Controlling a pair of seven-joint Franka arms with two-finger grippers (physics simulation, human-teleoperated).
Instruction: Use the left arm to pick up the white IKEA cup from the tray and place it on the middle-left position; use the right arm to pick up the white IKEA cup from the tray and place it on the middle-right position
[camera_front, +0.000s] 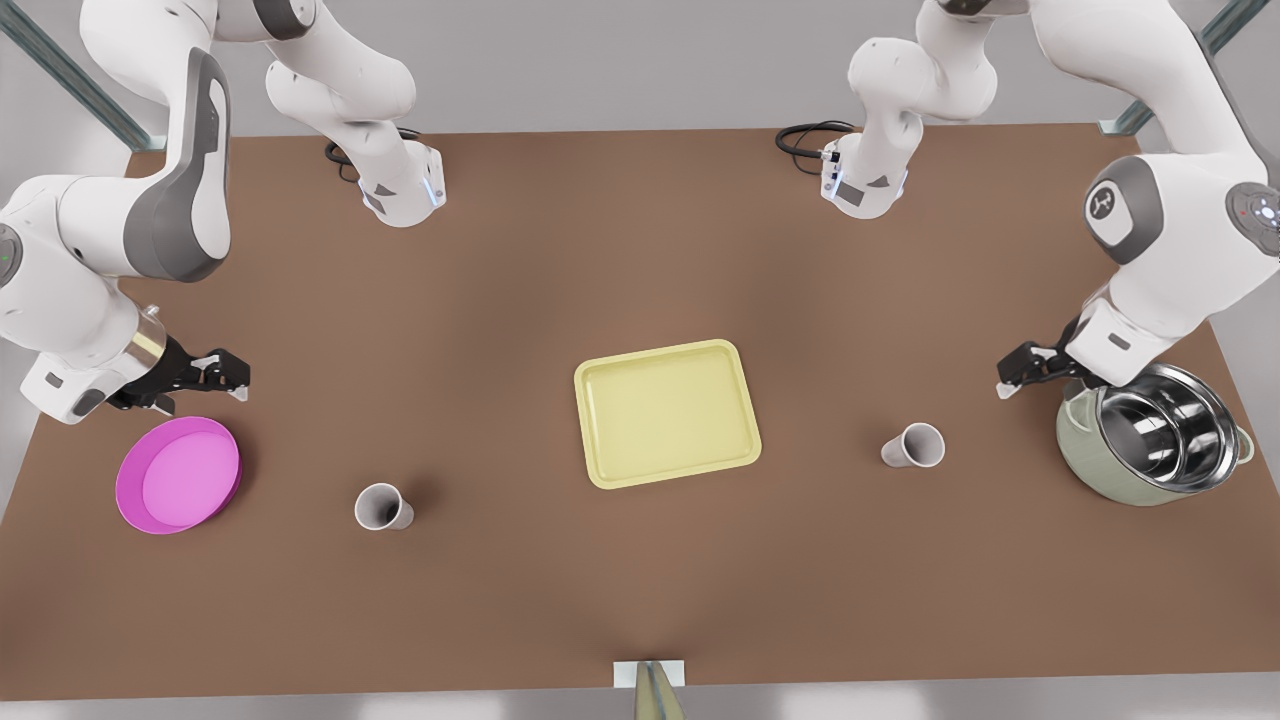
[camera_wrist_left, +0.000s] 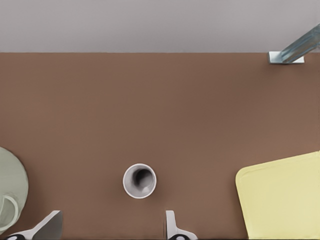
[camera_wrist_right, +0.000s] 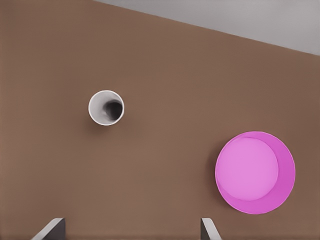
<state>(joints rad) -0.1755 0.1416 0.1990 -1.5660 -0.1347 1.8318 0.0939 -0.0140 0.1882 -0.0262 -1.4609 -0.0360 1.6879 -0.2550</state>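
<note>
Brown tabletop (camera_front: 640, 250): is carrying everything, and I am placing each thing from the tray at its middle.
Tray (camera_front: 667, 412): is lying flat and bare, with no cup on it.
Cup on the front view's right (camera_front: 915, 446): is standing upright on the table, well apart from the tray, mouth up.
Cup on the front view's left (camera_front: 380, 507): is standing upright too, farther from the tray on its other side.
Left gripper (camera_front: 1010, 380): is hovering beyond the first cup, away from the tray, fingers spread and holding nothing; that cup is lying between it and the tray.
Right gripper (camera_front: 228, 375): is hovering beyond the second cup, fingers spread, empty; this arm is the nearer one to that cup.
Judgement: both cups seem to be sitting at their places already, so little is remaining.
Magenta dish (camera_front: 178, 474): is resting outside the right gripper.
Pot (camera_front: 1150, 435): is sitting under the left wrist, partly hidden by it.
</note>
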